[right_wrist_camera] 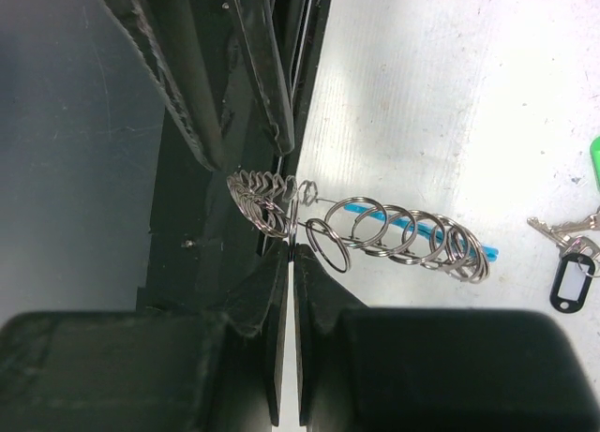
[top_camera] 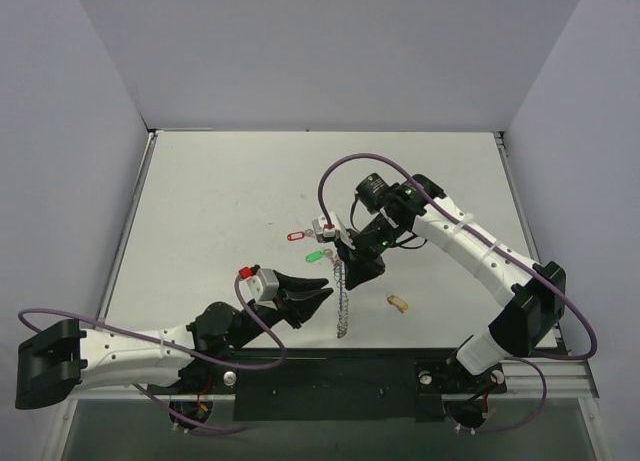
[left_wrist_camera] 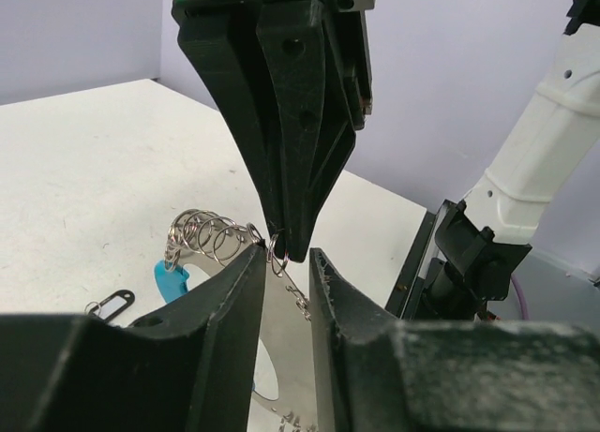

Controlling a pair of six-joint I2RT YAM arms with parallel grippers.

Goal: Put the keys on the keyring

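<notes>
The keyring [top_camera: 344, 306], a loop of silvery coiled wire with a blue segment [right_wrist_camera: 394, 222], hangs from my right gripper [top_camera: 347, 266], which is shut on one coil [right_wrist_camera: 295, 243]. My left gripper [top_camera: 329, 288] is open just left of the keyring, its fingertips pointing at the right gripper's tip and a small ring [left_wrist_camera: 275, 254]. The coil and blue piece show in the left wrist view [left_wrist_camera: 211, 235]. The red-tagged key [top_camera: 297, 235] and green-tagged key [top_camera: 314, 255] lie left of the right gripper. The yellow-tagged key [top_camera: 398, 302] lies to the right. The black-tagged key [right_wrist_camera: 568, 280] lies on the table.
The white table [top_camera: 220, 191] is walled in by pale panels at the back and sides. A black base rail [top_camera: 330, 376] runs along the near edge between the arm bases. Purple cables loop over both arms.
</notes>
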